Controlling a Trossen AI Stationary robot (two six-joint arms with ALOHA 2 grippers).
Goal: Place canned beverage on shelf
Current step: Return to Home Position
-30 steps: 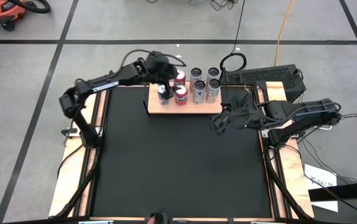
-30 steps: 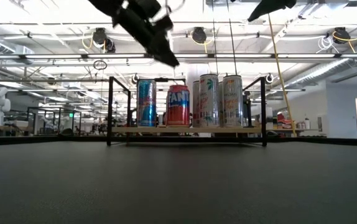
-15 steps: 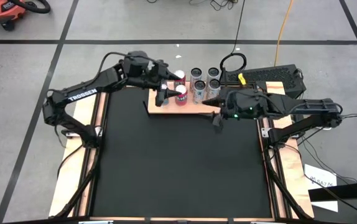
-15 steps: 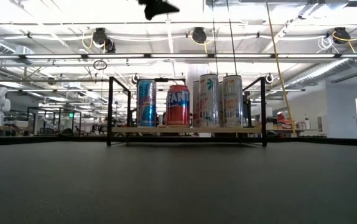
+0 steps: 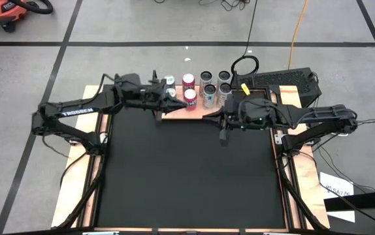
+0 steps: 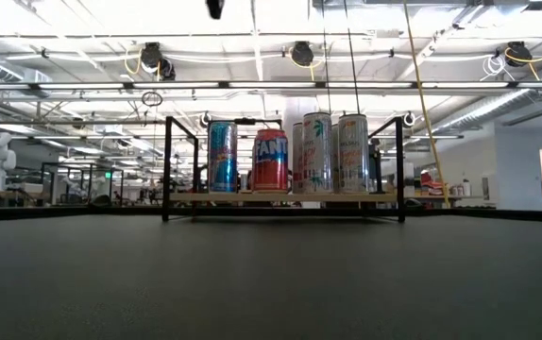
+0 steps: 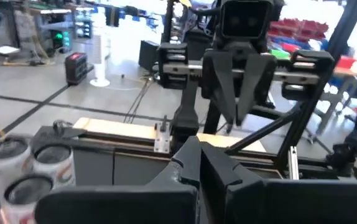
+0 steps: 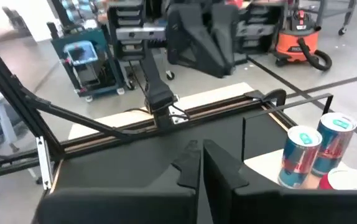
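High view: left arm (image 5: 76, 111) reaches in from one side and my left jaws sit over one end of the shelf (image 5: 204, 112). Right arm (image 5: 305, 117) comes in opposite, with the right jaws off the other end, tips facing the left ones. The shelf lies between the two sets of jaws, at the far edge of the black mat (image 5: 187, 176). Two red soda cans (image 5: 189, 96) stand just beside the left jaws, four silver cans (image 5: 209, 91) nearer the right jaws. The left jaws mostly cover whatever is under them.

Low view: fills that gap. A blue can (image 6: 222, 156) stands upright on the shelf next to the red one, silver ones beyond. The rear row is hidden behind the front row. Only a dark tip (image 6: 214, 8) shows at the top edge, well above the blue can. Right jaws are out of frame.

Left wrist view: left jaws closed tip to tip, nothing held. The right jaws facing me look closed too. Silver can tops are cut off at the frame edge.

Right wrist view: right jaws closed, empty. It shows two blue cans. The red tops are clipped by the frame corner.
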